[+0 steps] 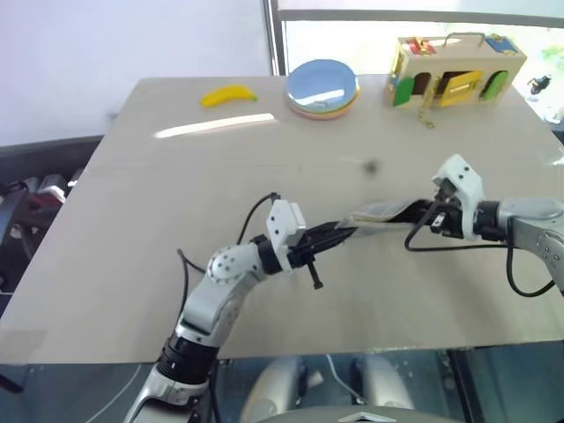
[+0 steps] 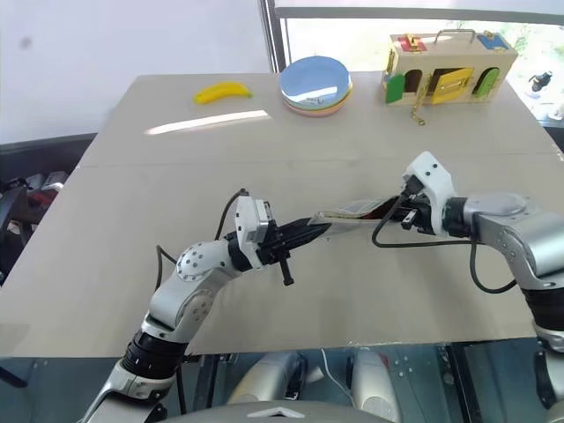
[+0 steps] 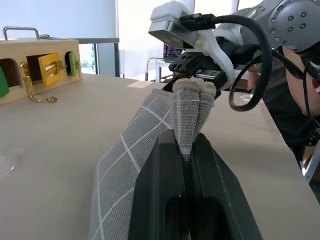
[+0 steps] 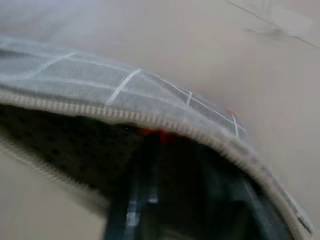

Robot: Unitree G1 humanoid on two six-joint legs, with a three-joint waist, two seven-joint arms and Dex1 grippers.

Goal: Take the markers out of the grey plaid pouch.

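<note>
Held up off the bench (image 1: 132,220), roughly mid-bench between the two arms: grey plaid pouch (image 3: 131,165), soft fabric, grey-green with thin white grid lines, stretched out long and flat. Pinched at one end seam by the left gripper (image 3: 186,150), jaws closed tight on a fold of the cloth (coarse woven edge bunched between the black fingers). At the other end, a zip mouth gaping open, pale zipper teeth curving along the rim, dark speckled lining inside. Right gripper (image 1: 432,214) at that open mouth, its dark fingers reaching into the opening; jaws partly apart, cannot tell whether closed on anything. Inside the mouth, a small spot of red (image 4: 152,132), possibly a marker's cap, too blurred to be sure. Far edge of bench: banana (image 1: 227,95), stacked plates (image 1: 322,88), wooden latch box (image 1: 454,69).
</note>
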